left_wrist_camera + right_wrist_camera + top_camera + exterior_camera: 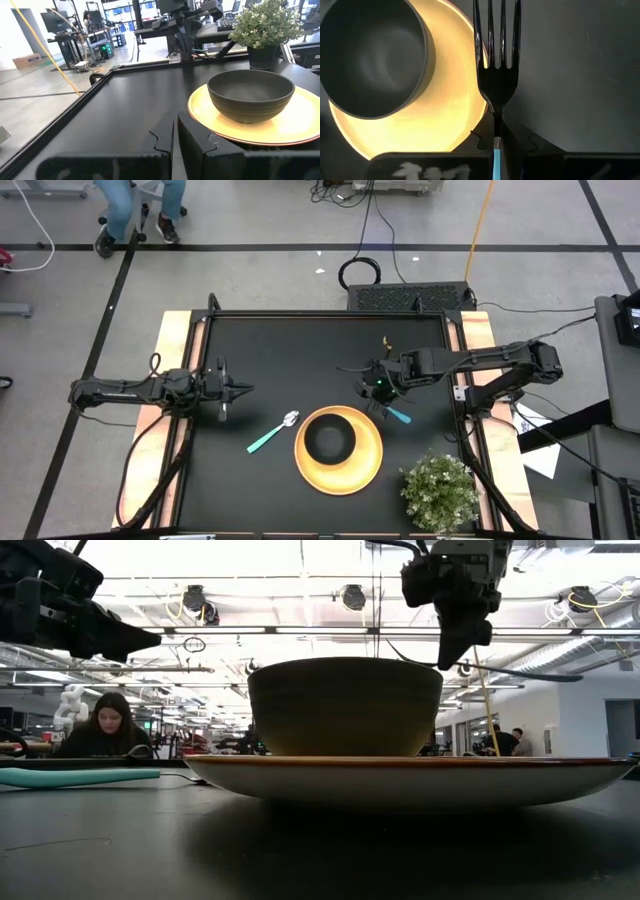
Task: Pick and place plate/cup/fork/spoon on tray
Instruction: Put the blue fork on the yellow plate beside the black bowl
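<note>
The yellow tray (372,460) lies on the black table with the dark cup (328,442) standing in its middle; both also show in the right wrist view, the cup (370,55) and the tray (445,115). The teal-handled spoon (272,433) lies on the table just left of the tray. My right gripper (378,390) is above the table off the tray's far right rim, shut on the fork (496,60). The fork's tines hang over the tray's rim. My left gripper (235,390) is shut and empty at the table's left side. My right gripper pinches the fork between its two fingers at the neck (496,131), where the dark metal meets the teal handle (496,160). The fingers point down and the fork lies across them, tines out to one side. The fork is lifted clear of table and tray.
A potted plant (440,490) stands at the table's near right corner, close to the tray. Raised edges frame the table (300,315). A person sits in the room behind (108,725). Bare tabletop lies between the arms at the far side.
</note>
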Robot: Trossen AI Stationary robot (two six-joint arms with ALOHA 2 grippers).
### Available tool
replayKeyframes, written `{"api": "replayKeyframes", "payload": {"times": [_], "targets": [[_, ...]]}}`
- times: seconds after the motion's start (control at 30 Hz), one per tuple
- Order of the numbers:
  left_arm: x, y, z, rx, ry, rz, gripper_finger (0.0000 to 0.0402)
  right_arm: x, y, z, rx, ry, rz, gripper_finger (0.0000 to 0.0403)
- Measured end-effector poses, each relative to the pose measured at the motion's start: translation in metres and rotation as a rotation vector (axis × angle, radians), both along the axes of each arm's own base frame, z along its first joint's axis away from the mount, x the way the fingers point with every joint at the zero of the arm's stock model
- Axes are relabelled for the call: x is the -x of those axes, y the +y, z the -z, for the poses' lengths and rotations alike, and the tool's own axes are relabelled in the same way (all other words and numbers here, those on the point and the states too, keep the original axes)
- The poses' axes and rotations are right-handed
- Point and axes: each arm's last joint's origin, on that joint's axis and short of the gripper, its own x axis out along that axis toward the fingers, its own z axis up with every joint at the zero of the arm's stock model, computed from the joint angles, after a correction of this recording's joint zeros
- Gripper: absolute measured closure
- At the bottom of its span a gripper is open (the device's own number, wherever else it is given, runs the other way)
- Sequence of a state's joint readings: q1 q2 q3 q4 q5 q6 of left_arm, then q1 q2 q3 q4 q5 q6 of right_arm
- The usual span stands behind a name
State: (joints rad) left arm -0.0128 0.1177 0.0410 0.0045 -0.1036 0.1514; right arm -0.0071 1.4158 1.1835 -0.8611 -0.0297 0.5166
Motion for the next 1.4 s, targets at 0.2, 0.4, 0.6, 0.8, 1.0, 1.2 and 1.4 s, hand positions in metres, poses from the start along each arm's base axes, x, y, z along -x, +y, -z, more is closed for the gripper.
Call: {"api": "replayKeyframes", "payload": {"times": [0.2, 0.4, 0.6, 0.8, 1.0, 1.2, 1.4], "targets": [[0.000, 0.000, -0.002, -0.036, -0.021, 0.001, 0.0371, -0.003, -0.001, -0.001, -0.028, -0.029, 0.067, 0.0399], [0.000, 0.000, -0.003, -0.034, -0.030, 0.001, 0.0371, -0.011, -0.001, 0.004, -0.067, -0.041, 0.154, 0.0399], [0.000, 0.000, -0.006, -0.140, -0.046, 0.004, 0.0371, -0.018, 0.002, 0.017, -0.099, 0.012, 0.228, 0.0399], [0.000, 0.000, -0.008, -0.209, -0.067, 0.001, 0.0371, -0.020, 0.011, 0.020, -0.141, 0.014, 0.296, 0.0399], [0.000, 0.000, -0.012, -0.244, -0.099, -0.009, 0.0371, -0.022, 0.024, 0.016, -0.206, -0.023, 0.378, 0.0399], [0.000, 0.000, -0.013, -0.226, -0.115, -0.008, 0.0371, -0.025, 0.038, 0.014, -0.256, -0.071, 0.464, 0.0399], [0.000, 0.000, -0.018, -0.211, -0.171, -0.008, 0.0371, -0.028, 0.048, 0.012, -0.287, -0.121, 0.568, 0.0399]]}}
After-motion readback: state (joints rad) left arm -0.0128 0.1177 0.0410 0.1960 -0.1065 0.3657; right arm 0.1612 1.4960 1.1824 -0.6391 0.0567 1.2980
